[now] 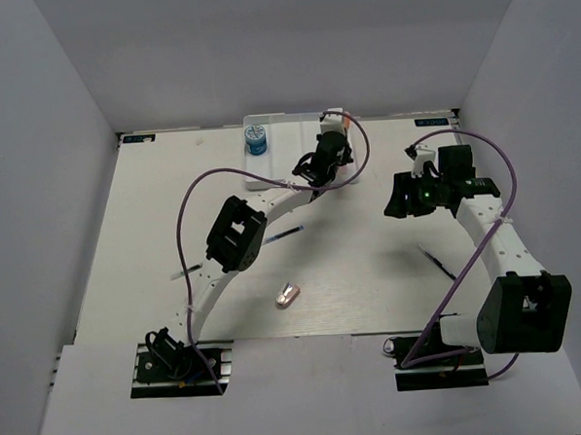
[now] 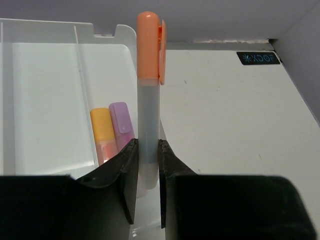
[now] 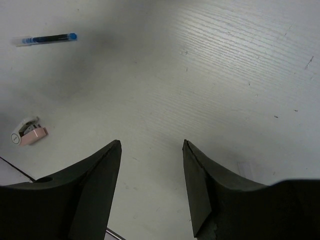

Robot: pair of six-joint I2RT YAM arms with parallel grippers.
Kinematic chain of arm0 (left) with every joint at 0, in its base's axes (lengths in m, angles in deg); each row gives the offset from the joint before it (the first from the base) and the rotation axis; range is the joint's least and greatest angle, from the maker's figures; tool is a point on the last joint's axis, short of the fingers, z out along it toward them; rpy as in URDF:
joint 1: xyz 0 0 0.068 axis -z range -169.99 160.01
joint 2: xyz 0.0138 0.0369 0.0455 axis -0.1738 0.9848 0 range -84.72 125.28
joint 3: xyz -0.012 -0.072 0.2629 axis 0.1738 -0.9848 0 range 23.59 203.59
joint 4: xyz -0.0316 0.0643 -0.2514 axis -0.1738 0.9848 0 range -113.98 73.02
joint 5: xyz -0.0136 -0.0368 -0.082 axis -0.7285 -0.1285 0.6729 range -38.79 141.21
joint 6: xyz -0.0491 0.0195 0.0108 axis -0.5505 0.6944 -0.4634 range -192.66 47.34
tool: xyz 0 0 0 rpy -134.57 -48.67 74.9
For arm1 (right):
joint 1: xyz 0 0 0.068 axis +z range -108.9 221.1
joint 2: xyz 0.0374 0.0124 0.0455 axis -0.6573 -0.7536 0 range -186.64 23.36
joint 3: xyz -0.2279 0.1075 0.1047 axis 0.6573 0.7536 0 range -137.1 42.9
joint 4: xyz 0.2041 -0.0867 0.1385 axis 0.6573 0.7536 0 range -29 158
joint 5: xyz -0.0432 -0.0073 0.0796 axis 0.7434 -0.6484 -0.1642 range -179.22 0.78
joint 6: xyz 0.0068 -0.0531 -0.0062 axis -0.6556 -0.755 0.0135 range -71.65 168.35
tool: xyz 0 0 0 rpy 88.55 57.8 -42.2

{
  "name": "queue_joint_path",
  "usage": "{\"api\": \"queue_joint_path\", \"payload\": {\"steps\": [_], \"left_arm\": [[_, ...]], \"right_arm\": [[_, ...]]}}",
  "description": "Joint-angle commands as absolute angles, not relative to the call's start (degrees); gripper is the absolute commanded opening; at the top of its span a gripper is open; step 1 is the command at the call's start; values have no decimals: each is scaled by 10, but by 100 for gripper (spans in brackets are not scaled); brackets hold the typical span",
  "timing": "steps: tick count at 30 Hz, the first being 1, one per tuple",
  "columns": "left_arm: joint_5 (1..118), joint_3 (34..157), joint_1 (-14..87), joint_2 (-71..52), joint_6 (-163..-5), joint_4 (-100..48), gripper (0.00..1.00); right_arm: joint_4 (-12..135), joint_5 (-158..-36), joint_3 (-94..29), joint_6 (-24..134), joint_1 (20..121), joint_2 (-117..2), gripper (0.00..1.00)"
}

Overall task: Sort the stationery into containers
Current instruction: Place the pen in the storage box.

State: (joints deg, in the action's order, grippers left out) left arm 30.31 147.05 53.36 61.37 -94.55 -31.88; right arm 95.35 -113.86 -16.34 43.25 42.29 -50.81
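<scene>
White table. Left end effector pinches orange marker, clearest wrist-view. Right end effector wide.

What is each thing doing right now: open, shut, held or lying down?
left gripper, jaws shut on orange marker.
orange marker, held, cap on.
right gripper, jaws open, empty.
tray, holding two short markers.
blue pen, lying on table.
eraser, lying on table.

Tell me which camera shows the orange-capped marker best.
Left wrist view: the orange-capped marker appears large, clamped in the left gripper. The top view shows only a small glimpse; the right wrist view, nothing.
</scene>
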Motion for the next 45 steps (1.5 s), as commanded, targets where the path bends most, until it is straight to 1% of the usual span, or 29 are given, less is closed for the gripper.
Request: {"api": "queue_joint_path", "payload": {"steps": [1,11,30,41,45], "left_arm": [[262,1489,533,592,-940,-376,0],[291,1476,533,625,-962,-389,0],[309,1463,539,648,-975,-387,0],[309,1461,544,655,-1010,-374,7],[312,1463,544,656,-1013,-372,13]], "right_arm": [[969,-1157,-168,411,420,-490,58],[979,-1179,-168,401,420,-507,56],[982,-1181,-166,393,418,-509,57],[982,-1180,-163,390,418,-508,56],[982,-1181,-162,391,418,-507,56]]}}
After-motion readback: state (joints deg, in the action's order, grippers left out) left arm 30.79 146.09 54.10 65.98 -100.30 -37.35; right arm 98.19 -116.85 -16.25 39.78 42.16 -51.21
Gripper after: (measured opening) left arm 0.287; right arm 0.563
